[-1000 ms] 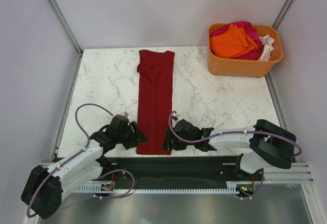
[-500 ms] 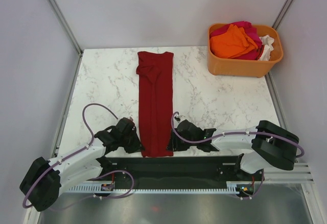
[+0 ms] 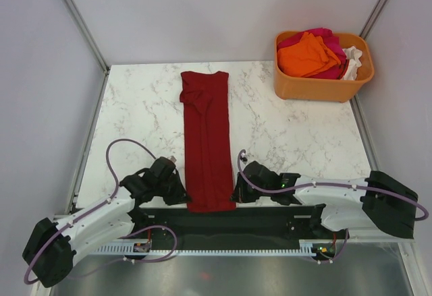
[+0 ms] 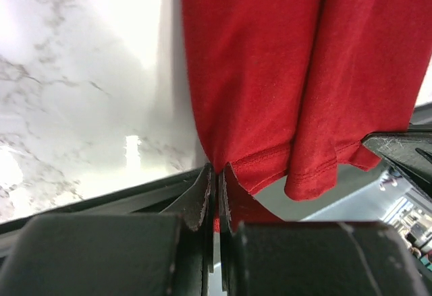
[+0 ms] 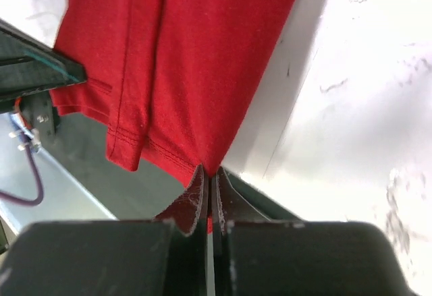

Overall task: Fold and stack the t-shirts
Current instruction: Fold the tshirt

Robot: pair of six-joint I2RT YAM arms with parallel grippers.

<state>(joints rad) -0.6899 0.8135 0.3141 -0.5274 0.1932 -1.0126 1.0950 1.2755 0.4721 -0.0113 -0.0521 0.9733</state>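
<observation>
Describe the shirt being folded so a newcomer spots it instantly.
On the marble table, look down the middle: the dark red shirt lies flat as a long narrow strip, running front to back. The other shirts are orange, pink and white, heaped in the orange tub at far right.

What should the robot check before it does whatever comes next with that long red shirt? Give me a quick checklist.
1. The left gripper is shut on the near left corner of the dark red t-shirt: ok.
2. The right gripper is shut on its near right corner: ok.
3. Both grips catch every layer of cloth: cannot tell.
4. The shirt lies as a straight, narrow strip: ok.
5. Its far end is smooth: not ok, it is bunched at the left.
6. The orange tub stands apart from the strip: ok.
</observation>
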